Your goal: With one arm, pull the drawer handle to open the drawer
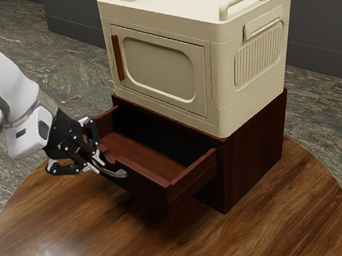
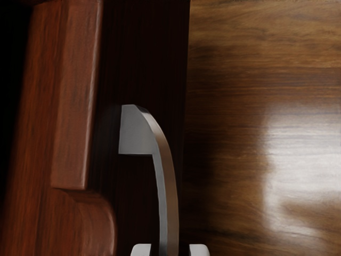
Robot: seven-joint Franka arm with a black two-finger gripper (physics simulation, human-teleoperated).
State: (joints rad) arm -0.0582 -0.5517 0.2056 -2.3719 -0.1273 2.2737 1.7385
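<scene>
Drawer out, pincer at the handle
The drawer point(image 1: 144, 191) stood well out of its dark cabinet point(image 1: 254, 152), its inside bared; the handle point(image 2: 168, 197), a curved metal bar on the drawer's front, stood proud of the wood, which gave room to reach around it; the pincer point(image 1: 96, 163) was set at the bar, along from its visible end, presumably so that a pull would run outward without much twist; whether it was clamped on the bar or slack around it, I could not tell; the cabinet sat on the round surface point(image 1: 256, 245) under a pale unit point(image 1: 159, 67), whose weight probably helped keep it from sliding with the pull; the opening looked largely done, so any further draw called for a short, straight, gentle move.
</scene>
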